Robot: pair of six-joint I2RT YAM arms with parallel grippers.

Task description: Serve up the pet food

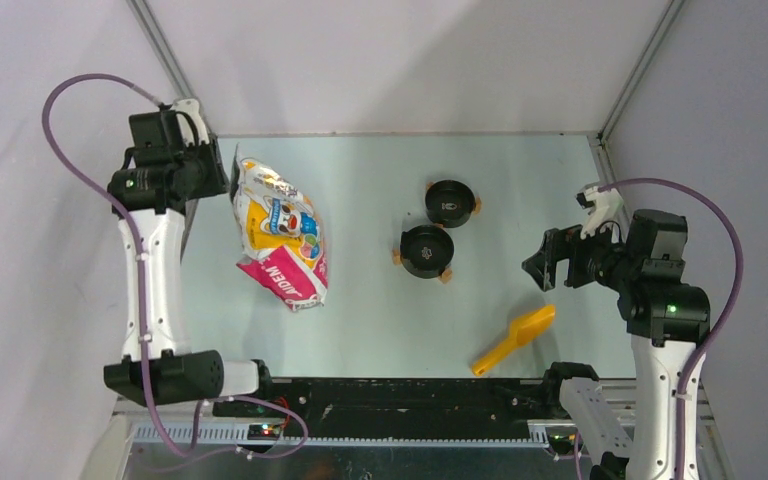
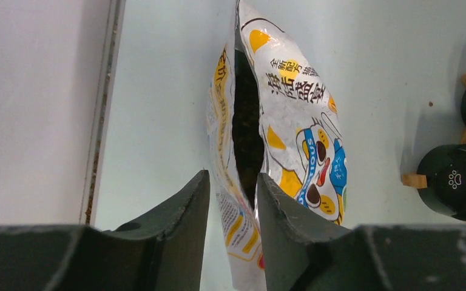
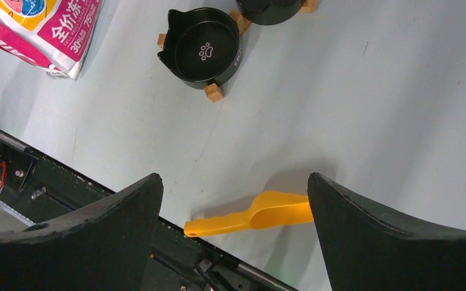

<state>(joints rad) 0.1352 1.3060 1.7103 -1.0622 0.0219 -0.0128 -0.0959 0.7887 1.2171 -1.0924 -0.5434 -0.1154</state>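
my left tool (image 2: 233,182) is just short of the cat bag's (image 1: 280,235) open mouth, part open and not pinching anything. the kibble (image 2: 246,121) sits dark inside the bag, which lies lengthwise on the table (image 1: 380,330), mouth toward the far edge. right tool (image 3: 233,179) hangs wide open and empty over the yellow scoop (image 3: 261,212). the near black bowl (image 1: 427,250) and the far black bowl (image 1: 450,203) stand between bag and right tool.

On the table (image 1: 380,160) the bag (image 1: 280,235) lies at my left with the pet food (image 2: 247,127) in it and my left pincer (image 2: 233,182) near its far mouth, the near bowl (image 1: 427,251) stands mid-table with the far bowl (image 1: 450,203) just behind and right, and the scoop (image 1: 513,340) lies front right
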